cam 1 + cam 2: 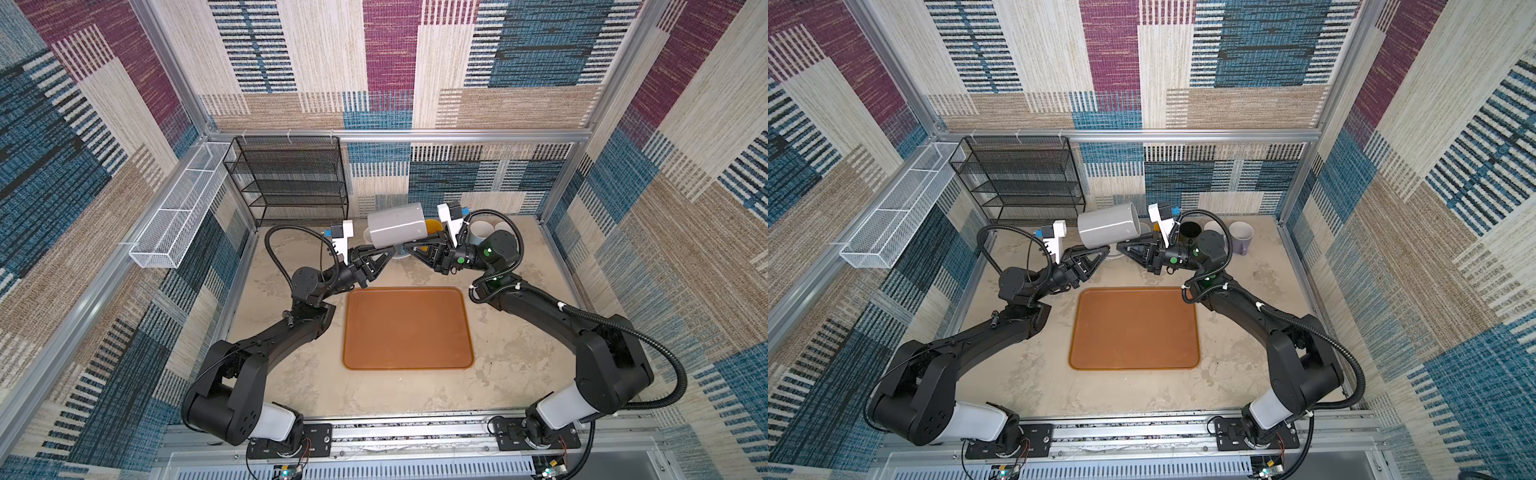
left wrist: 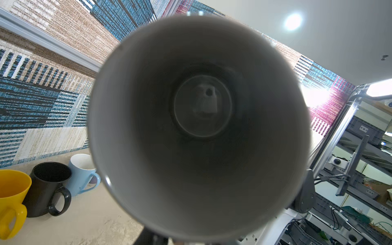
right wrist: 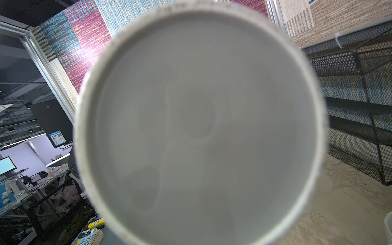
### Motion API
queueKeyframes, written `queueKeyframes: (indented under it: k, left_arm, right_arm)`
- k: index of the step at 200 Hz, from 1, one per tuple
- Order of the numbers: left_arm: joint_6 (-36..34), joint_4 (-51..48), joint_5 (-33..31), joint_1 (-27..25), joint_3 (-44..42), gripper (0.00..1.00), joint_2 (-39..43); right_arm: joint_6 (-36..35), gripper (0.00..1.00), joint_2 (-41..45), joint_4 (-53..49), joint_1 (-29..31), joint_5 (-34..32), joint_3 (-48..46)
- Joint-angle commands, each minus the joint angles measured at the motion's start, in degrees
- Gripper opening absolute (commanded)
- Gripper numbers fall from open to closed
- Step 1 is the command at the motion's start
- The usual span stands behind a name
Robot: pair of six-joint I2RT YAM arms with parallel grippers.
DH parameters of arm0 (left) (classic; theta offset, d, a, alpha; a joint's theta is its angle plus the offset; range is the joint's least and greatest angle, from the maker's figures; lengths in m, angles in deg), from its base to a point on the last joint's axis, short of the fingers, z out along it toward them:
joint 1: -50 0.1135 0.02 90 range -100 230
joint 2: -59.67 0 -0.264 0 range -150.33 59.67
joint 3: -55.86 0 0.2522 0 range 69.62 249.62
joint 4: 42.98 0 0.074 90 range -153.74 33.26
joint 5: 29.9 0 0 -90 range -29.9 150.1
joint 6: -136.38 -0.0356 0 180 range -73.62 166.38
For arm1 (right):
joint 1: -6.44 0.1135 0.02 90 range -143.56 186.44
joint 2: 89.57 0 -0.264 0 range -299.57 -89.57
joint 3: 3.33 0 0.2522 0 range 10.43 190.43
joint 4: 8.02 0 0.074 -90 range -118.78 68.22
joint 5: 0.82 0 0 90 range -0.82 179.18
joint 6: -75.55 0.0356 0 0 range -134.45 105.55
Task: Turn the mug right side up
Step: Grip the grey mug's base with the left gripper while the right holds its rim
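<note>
While it hangs sideways above the far middle of the table [image 1: 519,353], mug [image 1: 397,227]: glazed ceramic, stiff, weighty, slippery, breakable; best taken by handle or rim.
My right gripper [image 1: 408,246]: closed beneath the mug, seemingly carrying it.
My left gripper [image 1: 390,251]: jaw gap unseen; cannot tell.
Hidden: handle, both contact points.

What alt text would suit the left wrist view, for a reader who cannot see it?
The open mouth of a grey mug fills most of the left wrist view, the camera looking straight in to its bottom. Past it, a yellow mug, a black mug and a pale blue mug stand upright on the tabletop before a patterned wall.
</note>
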Motion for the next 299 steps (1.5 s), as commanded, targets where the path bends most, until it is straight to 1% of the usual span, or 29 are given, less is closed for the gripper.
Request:
queueKeyframes:
  k: [1,50,84,114,165,205,234,246,255,273,299]
  left_arm:
    - [0.6,5.9,-1.3,-0.1,-0.1,0.25,1.1]
    - [-0.3,5.9,-0.9,-0.3,-0.5,0.25,2.5]
    - [-0.4,5.9,-0.4,-0.5,-0.5,0.24,3.0]
    - [-0.5,5.9,-0.2,-0.5,-0.4,0.19,3.1]
    - [-0.9,5.9,-0.8,-0.5,-1.0,0.05,3.9]
    - [-0.9,5.9,-0.1,-0.4,-1.1,0.01,3.8]
    - [0.3,5.9,0.2,-0.5,-0.3,0.00,2.7]
    - [0.9,5.9,1.3,-0.5,0.5,0.00,1.8]
    - [1.3,5.9,1.9,-0.4,0.9,0.00,1.3]
    - [1.3,5.9,2.0,-0.4,1.0,0.00,1.0]
    - [0.6,5.9,1.9,-0.4,0.6,0.00,1.7]
  right_arm:
    - [1.8,0.00,-0.2,5.6,0.3,0.0,-0.3]
    - [4.3,0.00,-0.6,8.6,1.0,-0.2,-2.1]
    - [4.3,0.00,-1.0,8.9,1.9,-0.5,-2.5]
    - [4.8,0.00,-1.6,8.9,2.0,0.0,-2.0]
    - [4.9,0.00,-1.6,8.4,2.2,0.1,-2.3]
    - [4.4,0.00,-1.1,6.9,2.2,-0.5,-3.0]
    - [3.7,0.05,-0.7,5.2,2.2,-0.8,-3.0]
    - [3.1,0.10,-0.5,4.2,2.3,-1.4,-3.0]
    - [2.7,0.12,-0.3,3.7,2.2,-1.6,-3.0]
    - [2.1,0.19,0.1,3.0,2.2,-1.8,-3.1]
    - [1.0,0.25,0.6,1.7,2.2,-2.4,-3.4]
